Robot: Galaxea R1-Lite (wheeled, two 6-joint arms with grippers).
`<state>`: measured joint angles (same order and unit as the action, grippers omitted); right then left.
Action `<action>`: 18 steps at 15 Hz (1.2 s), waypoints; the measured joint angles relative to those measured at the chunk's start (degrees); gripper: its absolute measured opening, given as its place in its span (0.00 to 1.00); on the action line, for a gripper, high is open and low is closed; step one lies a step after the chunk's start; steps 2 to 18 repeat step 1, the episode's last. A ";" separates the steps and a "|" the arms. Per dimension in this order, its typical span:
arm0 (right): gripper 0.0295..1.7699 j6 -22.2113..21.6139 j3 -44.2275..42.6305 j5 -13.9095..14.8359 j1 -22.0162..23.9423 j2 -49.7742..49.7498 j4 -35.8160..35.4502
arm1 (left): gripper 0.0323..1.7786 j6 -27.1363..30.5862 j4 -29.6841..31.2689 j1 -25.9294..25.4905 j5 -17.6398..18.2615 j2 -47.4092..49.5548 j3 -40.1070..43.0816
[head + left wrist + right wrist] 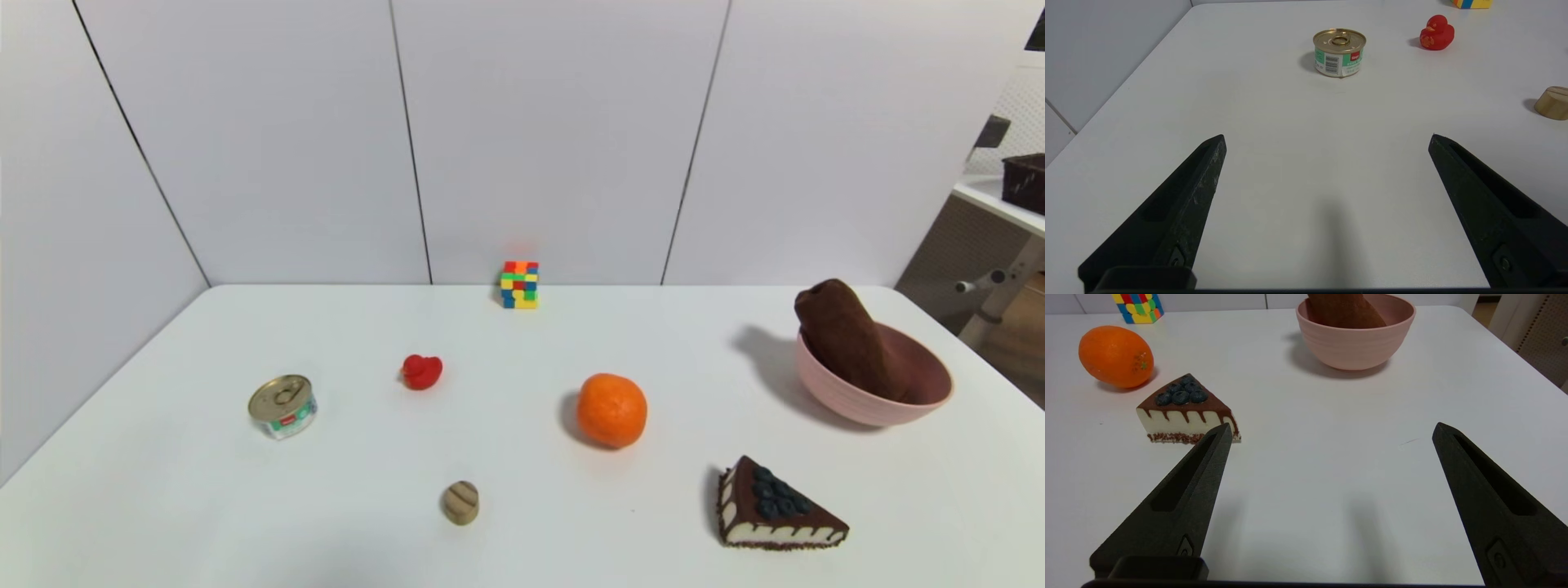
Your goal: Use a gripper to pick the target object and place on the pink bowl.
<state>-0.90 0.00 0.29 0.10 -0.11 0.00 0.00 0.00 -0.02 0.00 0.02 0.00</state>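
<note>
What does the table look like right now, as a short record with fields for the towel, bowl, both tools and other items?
towel: rolled brown towel in the bowl, leaning on its rim, one end sticking out
bowl: pink bowl, table's right side
left tool: left tool open, empty, facing the can
right tool: right tool open, empty, facing the bowl
other items: orange, cake slice, red duck, cube, wooden piece
</note>
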 joint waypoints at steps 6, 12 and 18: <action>0.96 -0.04 0.00 0.00 0.00 0.00 0.00 | 1.00 0.02 0.00 0.02 0.00 0.00 0.00; 0.96 -0.04 0.00 0.00 0.00 0.00 0.00 | 1.00 0.02 0.00 0.02 0.00 0.00 0.00; 0.96 -0.04 0.00 0.00 0.00 0.00 0.00 | 1.00 0.02 0.00 0.02 0.00 0.00 0.00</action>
